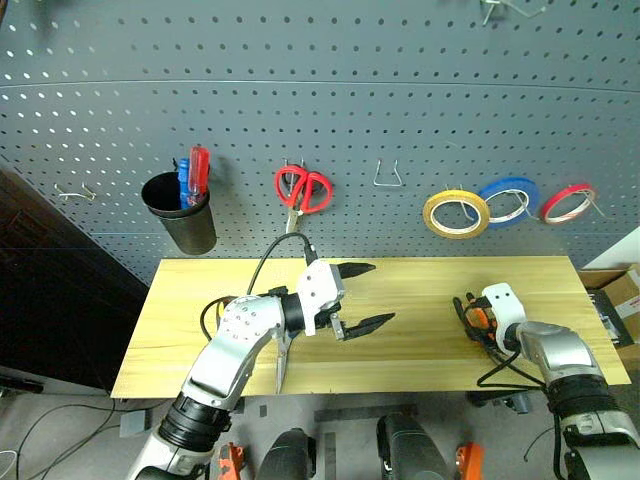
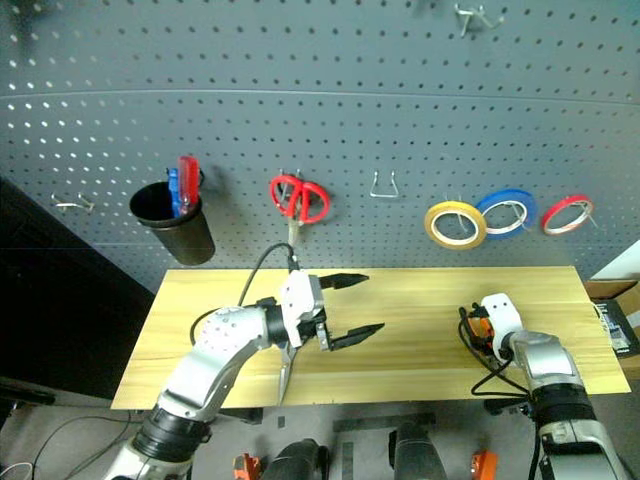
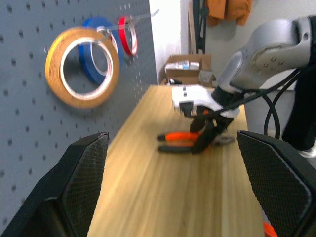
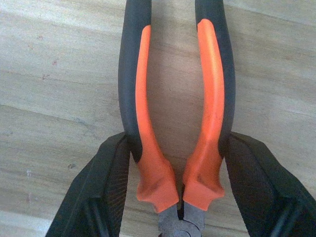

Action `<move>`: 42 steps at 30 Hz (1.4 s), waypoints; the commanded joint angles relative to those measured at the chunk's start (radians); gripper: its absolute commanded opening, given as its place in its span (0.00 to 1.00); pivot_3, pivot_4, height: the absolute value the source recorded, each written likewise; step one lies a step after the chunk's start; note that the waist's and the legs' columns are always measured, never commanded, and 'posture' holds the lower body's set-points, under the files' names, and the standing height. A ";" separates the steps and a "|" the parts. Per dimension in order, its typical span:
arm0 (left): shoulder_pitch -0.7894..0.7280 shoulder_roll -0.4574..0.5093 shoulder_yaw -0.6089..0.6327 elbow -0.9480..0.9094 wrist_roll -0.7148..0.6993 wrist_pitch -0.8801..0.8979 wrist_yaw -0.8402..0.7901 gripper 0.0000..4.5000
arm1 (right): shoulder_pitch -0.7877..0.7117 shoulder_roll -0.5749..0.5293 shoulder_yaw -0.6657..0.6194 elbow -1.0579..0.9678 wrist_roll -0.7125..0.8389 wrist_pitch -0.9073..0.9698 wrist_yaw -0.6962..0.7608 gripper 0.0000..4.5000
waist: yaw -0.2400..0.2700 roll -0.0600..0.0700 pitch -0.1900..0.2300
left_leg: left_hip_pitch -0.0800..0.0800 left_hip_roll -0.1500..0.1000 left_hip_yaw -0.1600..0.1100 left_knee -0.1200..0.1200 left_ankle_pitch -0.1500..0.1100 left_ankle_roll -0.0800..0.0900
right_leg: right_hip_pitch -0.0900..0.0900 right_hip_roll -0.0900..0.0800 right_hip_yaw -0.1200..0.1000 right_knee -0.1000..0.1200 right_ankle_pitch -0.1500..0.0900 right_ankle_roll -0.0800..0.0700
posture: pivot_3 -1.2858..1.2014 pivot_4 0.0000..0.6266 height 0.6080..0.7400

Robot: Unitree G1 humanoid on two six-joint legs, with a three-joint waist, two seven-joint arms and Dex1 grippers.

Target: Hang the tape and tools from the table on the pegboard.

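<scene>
1. Two arms reach over the table (image 1: 420, 350), a pale yellowish wooden top standing against the grey-blue pegboard (image 1: 330, 90).
2. Far left on the board hangs a black cup (image 1: 180, 212) with a red screwdriver (image 1: 200, 168) and a blue screwdriver (image 1: 184, 180) standing in it.
3. Next along, red-handled scissors (image 1: 302, 190) hang from a hook, blades pointing down.
4. Below them the left gripper (image 1: 360, 295) hovers above the middle of the table, pointing toward the right side, its two black fingers spread wide with nothing between them.
5. Under that arm, near the table's front edge, a slim pointed metal tool (image 1: 280, 368) lies on the wood; its handle end is hidden by the arm, so I cannot tell what it is.
6. An empty wire hook (image 1: 389, 176) sits on the board right of the scissors.
7. Further right, three rolls hang side by side on hooks: the tape (image 1: 455, 213), yellow with a pale core, then a blue roll (image 1: 508, 198), then a red roll (image 1: 567, 203).
8. On the right part of the table lie the pliers (image 4: 177, 113), orange-and-black handles flat on the wood.
9. The right gripper (image 4: 177, 192) points down at them, its fingers standing on either side of the two handles near the pivot, touching or nearly touching their outer faces; whether it squeezes them firmly I cannot tell.
</scene>
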 commanded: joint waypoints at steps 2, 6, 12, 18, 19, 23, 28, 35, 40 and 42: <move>0.047 0.031 0.108 -0.036 -0.052 0.013 0.032 0.98 | 0.108 0.115 -0.035 -0.436 0.046 0.051 -0.094 0.58 | -0.002 0.006 0.004 | -0.002 0.000 0.000 0.000 0.000 0.000 | -0.003 0.000 0.000 0.001 0.000 0.000 | 0.49 0.37 1.00; 0.092 0.054 0.170 -0.070 -0.086 0.028 0.045 0.98 | 0.184 0.224 0.009 -0.738 0.059 0.101 -0.157 0.58 | -0.003 0.011 0.007 | -0.004 0.000 0.001 -0.001 0.000 0.000 | -0.007 0.000 0.002 0.001 0.000 0.000 | 0.50 0.38 1.00; 0.136 0.063 0.246 -0.110 -0.143 0.051 0.080 0.98 | 0.120 0.353 0.204 -1.004 -0.057 0.005 -0.321 0.58 | 0.006 0.011 0.007 | -0.004 -0.001 -0.001 -0.002 0.000 -0.001 | -0.006 0.000 0.000 0.000 0.000 0.000 | 0.50 0.36 1.00; 0.128 0.044 0.233 -0.103 -0.101 0.001 0.112 0.98 | -0.089 0.368 0.261 -0.955 -0.138 -0.101 -0.359 0.58 | 0.013 0.011 0.006 | -0.004 -0.002 -0.001 -0.002 0.000 -0.001 | -0.007 0.002 -0.001 0.000 0.000 0.000 | 0.51 0.32 1.00; 0.127 0.040 0.230 -0.102 -0.098 -0.005 0.117 0.98 | -0.136 0.370 0.261 -0.929 -0.145 -0.123 -0.359 0.58 | 0.014 0.011 0.006 | -0.004 -0.002 -0.001 -0.002 0.000 -0.001 | -0.007 0.002 -0.001 0.000 0.000 0.000 | 0.51 0.31 1.00; 0.110 0.015 0.223 -0.095 -0.090 -0.020 0.139 0.98 | -0.252 0.379 0.250 -0.829 -0.146 -0.185 -0.350 0.58 | 0.018 0.010 0.006 | -0.004 -0.002 0.000 -0.002 0.000 -0.001 | -0.008 0.002 -0.001 0.000 0.000 0.000 | 0.52 0.29 1.00; 0.079 -0.021 0.208 -0.114 -0.090 -0.007 0.179 0.98 | -0.395 0.388 0.210 -0.646 -0.133 -0.318 -0.348 0.58 | 0.021 0.010 0.005 | -0.005 -0.002 0.001 -0.003 0.000 -0.001 | -0.010 0.002 0.000 0.001 0.000 0.000 | 0.52 0.28 1.00; 0.023 -0.059 0.203 -0.144 -0.113 0.046 0.240 0.98 | -0.529 0.389 0.175 -0.458 -0.133 -0.451 -0.353 0.58 | 0.021 0.009 0.004 | -0.011 -0.002 0.004 -0.002 0.000 -0.001 | -0.019 0.001 0.000 0.004 0.000 0.000 | 0.53 0.29 1.00; -0.009 -0.083 0.207 -0.158 -0.128 0.086 0.286 0.98 | -0.531 0.377 0.161 -0.360 -0.141 -0.549 -0.355 0.58 | 0.021 0.009 0.004 | -0.013 -0.002 0.004 -0.001 0.000 -0.001 | -0.020 0.001 -0.001 0.004 0.000 0.000 | 0.53 0.29 1.00; -0.013 -0.089 0.211 -0.160 -0.133 0.096 0.298 0.98 | -0.521 0.373 0.161 -0.337 -0.148 -0.573 -0.356 0.58 | 0.021 0.009 0.004 | -0.013 -0.002 0.004 -0.001 0.000 -0.001 | -0.020 0.001 -0.001 0.004 0.000 0.000 | 0.53 0.29 1.00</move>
